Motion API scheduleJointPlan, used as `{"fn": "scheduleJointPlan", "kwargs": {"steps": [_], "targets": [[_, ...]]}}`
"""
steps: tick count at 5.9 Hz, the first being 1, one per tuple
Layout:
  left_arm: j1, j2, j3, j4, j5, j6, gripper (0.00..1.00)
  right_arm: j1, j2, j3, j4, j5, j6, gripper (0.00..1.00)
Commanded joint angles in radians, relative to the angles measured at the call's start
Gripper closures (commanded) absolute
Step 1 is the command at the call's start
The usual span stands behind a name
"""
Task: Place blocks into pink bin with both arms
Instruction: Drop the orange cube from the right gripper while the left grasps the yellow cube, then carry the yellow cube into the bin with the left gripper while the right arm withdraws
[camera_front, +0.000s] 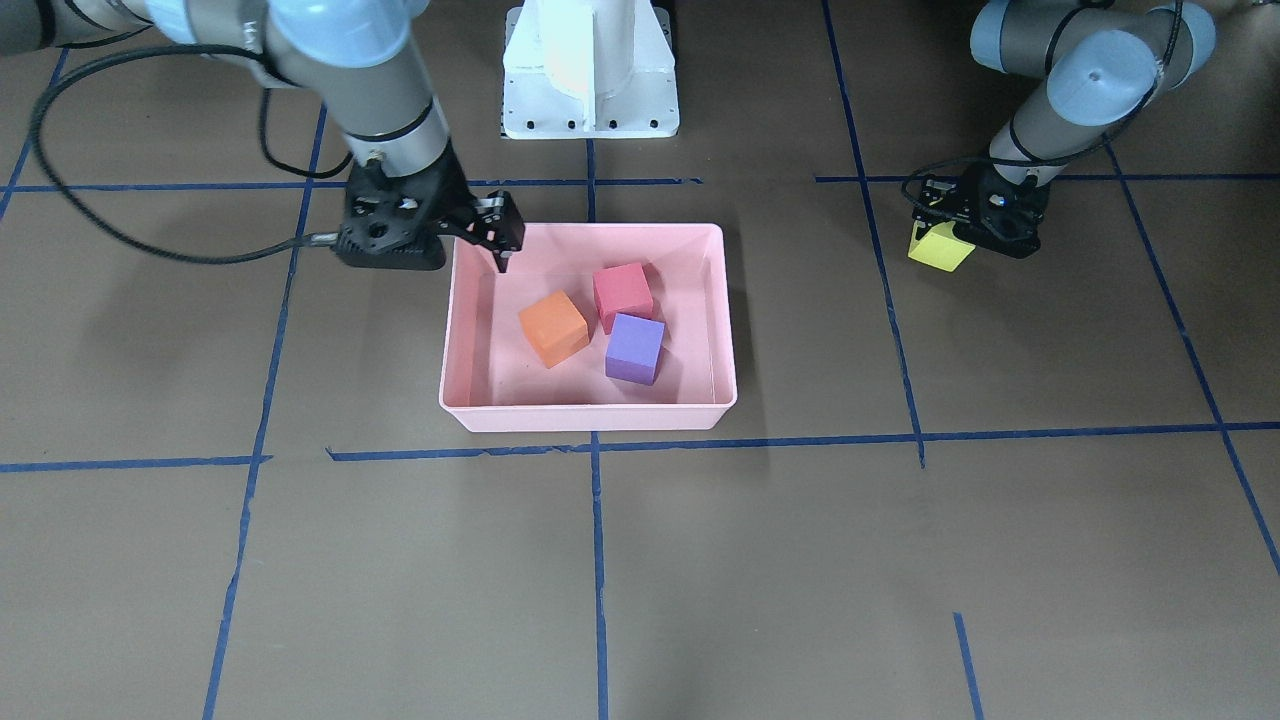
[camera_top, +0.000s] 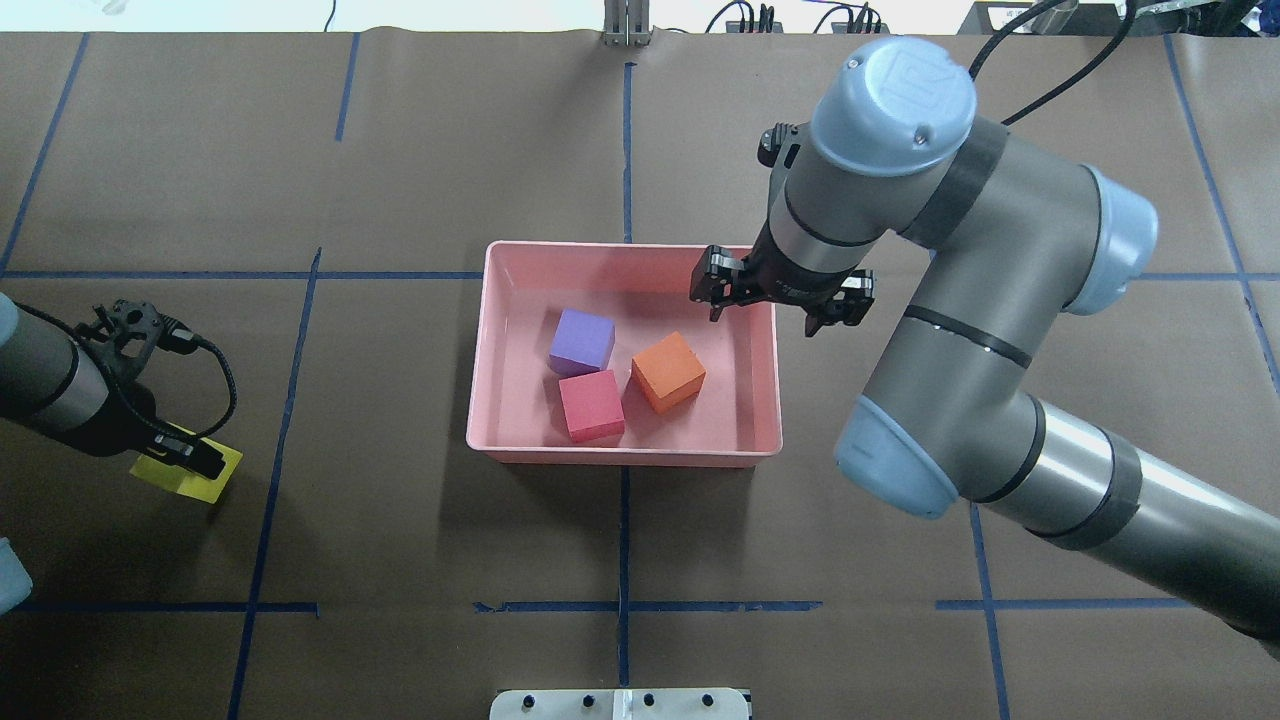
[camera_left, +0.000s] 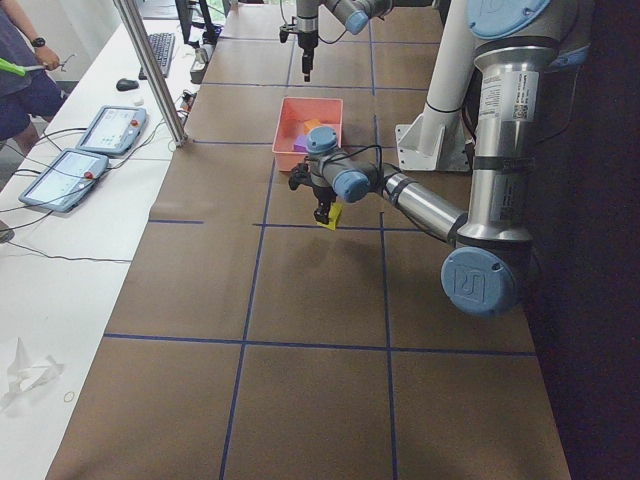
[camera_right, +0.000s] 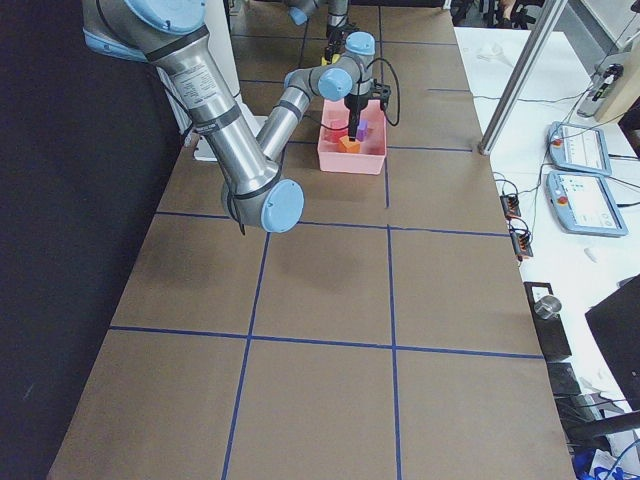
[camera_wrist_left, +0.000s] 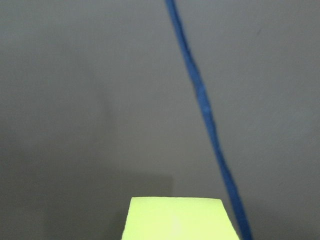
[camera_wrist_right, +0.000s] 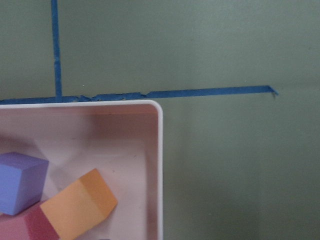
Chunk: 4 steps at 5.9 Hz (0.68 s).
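The pink bin holds the orange block, the purple block and the red-pink block. My right gripper hangs open and empty over the bin's rim on my right, one finger inside and one outside. The right wrist view shows that bin corner with the orange block. My left gripper holds the yellow-green block above the table, far from the bin.
The white pedestal base stands behind the bin. Blue tape lines cross the brown table. A metal post and operator tablets stand on a side table beyond my left arm.
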Motion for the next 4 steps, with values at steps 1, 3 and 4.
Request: {"fn": "scheduleJointPlan", "kwargs": {"steps": [1,3,4], "targets": [[-0.022,-0.324,-0.043,0.358,0.001,-0.123,0.67,0.135,-0.095,0.000,0.000,0.088,-0.257,0.00],[0.051,-0.581,0.057,0.421,0.011,-0.377,0.67,0.314,-0.242,-0.001,-0.004,0.153,-0.616,0.00],[0.121,-0.663,0.128,0.414,0.097,-0.457,0.66,0.390,-0.307,-0.001,-0.006,0.179,-0.766,0.00]]}}
